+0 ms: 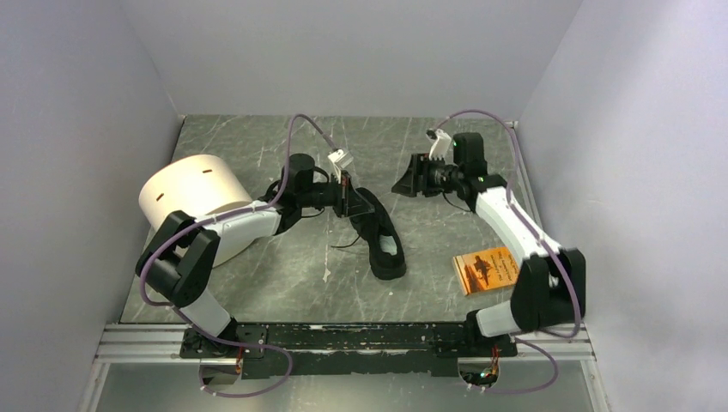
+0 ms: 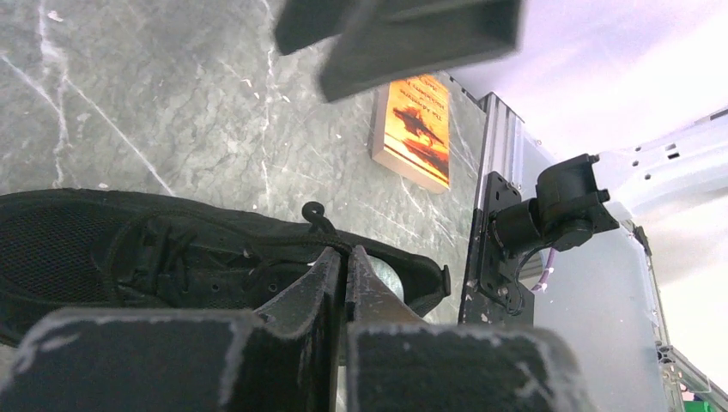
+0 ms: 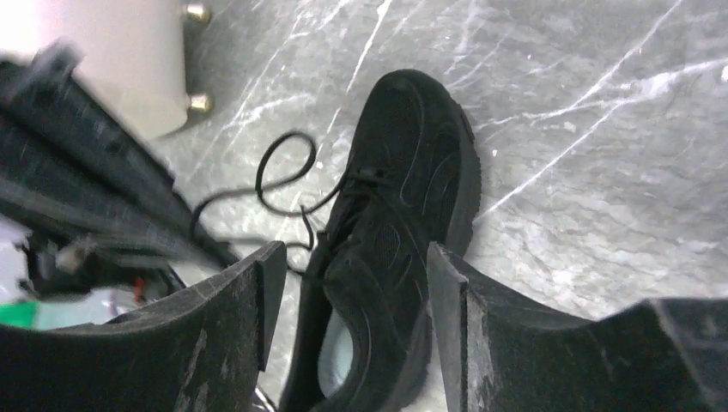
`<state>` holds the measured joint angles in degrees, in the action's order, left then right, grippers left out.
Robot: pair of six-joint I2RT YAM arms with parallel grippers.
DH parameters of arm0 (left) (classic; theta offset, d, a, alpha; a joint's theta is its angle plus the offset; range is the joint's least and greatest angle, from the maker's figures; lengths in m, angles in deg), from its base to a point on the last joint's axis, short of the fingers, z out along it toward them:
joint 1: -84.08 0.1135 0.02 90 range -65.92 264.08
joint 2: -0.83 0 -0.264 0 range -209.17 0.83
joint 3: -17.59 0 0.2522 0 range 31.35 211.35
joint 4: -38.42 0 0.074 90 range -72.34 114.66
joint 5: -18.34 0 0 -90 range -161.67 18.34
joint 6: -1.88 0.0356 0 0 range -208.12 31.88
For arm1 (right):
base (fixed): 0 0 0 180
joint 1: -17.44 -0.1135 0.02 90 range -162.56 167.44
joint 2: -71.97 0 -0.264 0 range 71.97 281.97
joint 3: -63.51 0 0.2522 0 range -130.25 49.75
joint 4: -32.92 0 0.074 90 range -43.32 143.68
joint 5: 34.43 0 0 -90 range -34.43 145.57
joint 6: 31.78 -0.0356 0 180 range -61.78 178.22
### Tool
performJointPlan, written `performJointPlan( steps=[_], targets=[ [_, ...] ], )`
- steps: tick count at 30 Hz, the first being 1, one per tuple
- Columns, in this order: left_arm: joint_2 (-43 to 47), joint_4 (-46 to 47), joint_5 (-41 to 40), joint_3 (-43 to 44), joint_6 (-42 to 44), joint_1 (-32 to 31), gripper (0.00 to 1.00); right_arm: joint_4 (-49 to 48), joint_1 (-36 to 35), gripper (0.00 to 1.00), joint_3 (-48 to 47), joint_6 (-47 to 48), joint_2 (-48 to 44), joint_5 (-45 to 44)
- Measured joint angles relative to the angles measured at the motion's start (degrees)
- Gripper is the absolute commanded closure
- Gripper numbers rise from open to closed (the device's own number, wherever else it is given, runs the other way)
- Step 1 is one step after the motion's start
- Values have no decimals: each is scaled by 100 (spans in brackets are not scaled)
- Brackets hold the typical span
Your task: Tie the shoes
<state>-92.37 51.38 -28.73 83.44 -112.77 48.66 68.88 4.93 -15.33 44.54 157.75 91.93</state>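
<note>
The black shoe [image 1: 384,243] lies mid-table, heel toward the arms, its pale insole showing. My left gripper [image 1: 348,196] hovers over its laced front. In the left wrist view the left gripper [image 2: 346,254] is shut, pinching a thin black lace [image 2: 316,216] that runs up from the shoe [image 2: 129,249]. My right gripper [image 1: 405,182] hangs to the right of the toe. In the right wrist view the right gripper [image 3: 352,257] is open with nothing in it; the shoe [image 3: 403,189] shows below. A loose lace loop [image 3: 283,172] lies on the table beside the shoe.
A white cylinder [image 1: 193,202] stands at the left, close behind the left arm. An orange booklet [image 1: 487,269] lies at the right by the right arm's base. Grey walls close in the table on three sides. The metal rail [image 1: 343,336] runs along the near edge.
</note>
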Motion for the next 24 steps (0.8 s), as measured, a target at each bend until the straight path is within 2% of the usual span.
performJointPlan(
  steps=[3, 6, 9, 11, 15, 21, 24],
  targets=[
    [-2, -28, 122, 2, -4, 63, 95, -1080, 44, 37, 984, 393, -946, 103],
    [-2, -26, 240, 2, -57, 61, 95, -2463, -4, 37, 2070, 1246, -1860, 501],
    [-26, 9, 350, 2, -157, 61, 95, -3141, -35, 36, 2509, 2404, -2111, 999],
    [-50, 4, 407, 9, -179, 61, 95, -3077, -74, 35, 2371, 3289, -1880, 1318],
    [-59, -26, 472, 122, -175, 61, 95, -2358, -219, 35, 1694, 4815, -1196, 1665],
    [-168, -17, 619, 197, -219, 44, 95, -1840, -643, 41, 1622, 5954, -1047, 1746],
    [-238, -42, 688, 289, -221, 37, 95, -1572, -780, 40, 1502, 6334, -866, 1742]
  ],
)
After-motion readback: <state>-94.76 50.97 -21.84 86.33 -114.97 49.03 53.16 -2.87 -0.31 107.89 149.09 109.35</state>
